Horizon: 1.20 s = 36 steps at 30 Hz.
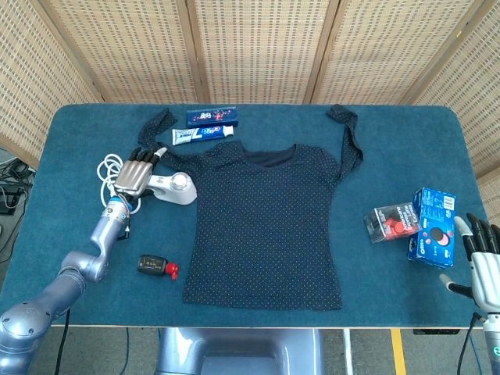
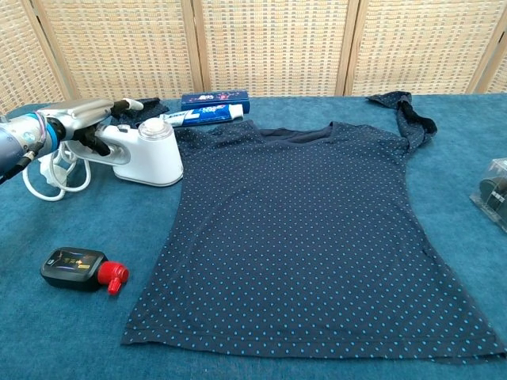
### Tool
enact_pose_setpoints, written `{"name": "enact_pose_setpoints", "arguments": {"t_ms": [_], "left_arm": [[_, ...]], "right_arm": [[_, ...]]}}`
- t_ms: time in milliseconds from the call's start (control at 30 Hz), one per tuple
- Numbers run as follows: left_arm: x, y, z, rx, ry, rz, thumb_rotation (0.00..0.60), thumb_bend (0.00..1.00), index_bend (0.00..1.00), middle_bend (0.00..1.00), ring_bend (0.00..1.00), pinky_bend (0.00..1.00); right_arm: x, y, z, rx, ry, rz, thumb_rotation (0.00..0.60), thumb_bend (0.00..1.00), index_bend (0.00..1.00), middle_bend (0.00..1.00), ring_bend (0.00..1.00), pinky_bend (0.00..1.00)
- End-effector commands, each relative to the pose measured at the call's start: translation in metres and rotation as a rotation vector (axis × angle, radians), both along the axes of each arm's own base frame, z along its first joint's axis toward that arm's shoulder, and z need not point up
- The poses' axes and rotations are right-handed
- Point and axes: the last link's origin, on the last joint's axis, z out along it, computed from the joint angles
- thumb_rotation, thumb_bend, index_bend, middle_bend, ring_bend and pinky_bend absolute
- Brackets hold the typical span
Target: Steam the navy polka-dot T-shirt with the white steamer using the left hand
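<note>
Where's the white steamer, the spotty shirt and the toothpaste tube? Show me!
white steamer point(image 2: 150, 152), chest view, on its white body.
spotty shirt point(image 1: 269, 226), head view, middle of its front.
toothpaste tube point(image 1: 201, 133), head view, middle of the tube.

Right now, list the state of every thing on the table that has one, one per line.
left hand: grips the steamer's handle
white steamer: at the shirt's left edge, held
T-shirt: spread flat, sleeves bunched
power cord: coiled beside the steamer
right hand: open, holding nothing
toothpaste tube: lying flat, above the collar
</note>
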Motion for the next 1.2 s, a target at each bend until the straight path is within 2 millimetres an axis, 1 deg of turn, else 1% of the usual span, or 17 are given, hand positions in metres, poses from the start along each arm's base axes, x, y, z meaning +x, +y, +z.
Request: {"name": "enact_pose_setpoints", "arguments": {"t_ms": [33,100,233,300,367,433,500,533,600,700,800,933,1067,1200], "left_arm": [[0.001,-0.003,0.006,0.051,-0.006,-0.06,0.6,0.59,0.48,0.48,0.4,0.27],[0.001,-0.005,0.008,0.069,-0.005,-0.087,0.6,0.59,0.58,0.53,0.43,0.35],[0.002,-0.006,0.01,0.08,-0.03,-0.11,0.6,0.62,0.67,0.57,0.51,0.46],[0.003,-0.008,0.012,0.086,-0.028,-0.137,0.6,0.65,0.74,0.61,0.57,0.53],[0.003,-0.01,0.016,0.094,-0.023,-0.17,0.6,0.66,0.81,0.64,0.61,0.58],[0.004,-0.012,0.017,0.098,-0.063,-0.179,0.6,0.67,0.89,0.68,0.64,0.64],[0.004,-0.014,0.02,0.106,-0.086,-0.198,0.6,0.69,0.97,0.74,0.68,0.71],[0.005,-0.015,0.021,0.11,-0.097,-0.206,0.6,0.7,0.99,0.76,0.69,0.73],[0.007,-0.017,0.024,0.117,-0.14,-0.228,0.6,0.72,1.0,0.79,0.71,0.76],[0.011,-0.019,0.028,0.107,-0.177,-0.256,0.6,0.73,1.0,0.8,0.73,0.78],[0.021,-0.02,0.031,0.094,-0.208,-0.306,0.6,0.73,1.0,0.81,0.73,0.79],[0.041,-0.021,0.028,0.068,-0.248,-0.373,0.6,0.73,1.0,0.82,0.74,0.8],[0.068,-0.019,0.014,0.012,-0.276,-0.404,0.6,0.73,1.0,0.84,0.77,0.84],[0.094,-0.017,-0.003,-0.044,-0.259,-0.424,0.6,0.73,1.0,0.87,0.8,0.93]], "right_arm": [[0.0,0.0,0.0,0.001,-0.001,0.001,0.6,0.0,0.0,0.0,0.0,0.0],[0.001,0.0,-0.001,0.003,-0.001,0.003,0.6,0.0,0.0,0.0,0.0,0.0],[0.001,0.001,-0.001,0.004,-0.003,0.005,0.6,0.0,0.0,0.0,0.0,0.0],[0.002,0.001,-0.001,0.0,-0.006,0.008,0.6,0.0,0.0,0.0,0.0,0.0],[0.002,0.001,-0.001,-0.003,-0.005,0.011,0.6,0.0,0.0,0.0,0.0,0.0],[0.003,0.002,-0.001,-0.005,-0.006,0.014,0.6,0.0,0.0,0.0,0.0,0.0],[0.003,0.002,-0.001,-0.004,-0.008,0.017,0.6,0.0,0.0,0.0,0.0,0.0],[0.003,0.002,-0.001,-0.004,-0.007,0.018,0.6,0.0,0.0,0.0,0.0,0.0],[0.004,0.002,-0.001,-0.002,-0.008,0.02,0.6,0.0,0.0,0.0,0.0,0.0],[0.004,0.003,-0.002,0.001,-0.008,0.023,0.6,0.0,0.0,0.0,0.0,0.0],[0.005,0.003,-0.002,0.003,-0.01,0.024,0.6,0.0,0.0,0.0,0.0,0.0],[0.005,0.003,-0.002,0.005,-0.011,0.025,0.6,0.0,0.0,0.0,0.0,0.0],[0.005,0.002,-0.002,0.008,-0.011,0.024,0.6,0.0,0.0,0.0,0.0,0.0],[0.005,0.003,-0.001,0.003,-0.011,0.021,0.6,0.0,0.0,0.0,0.0,0.0]]}}
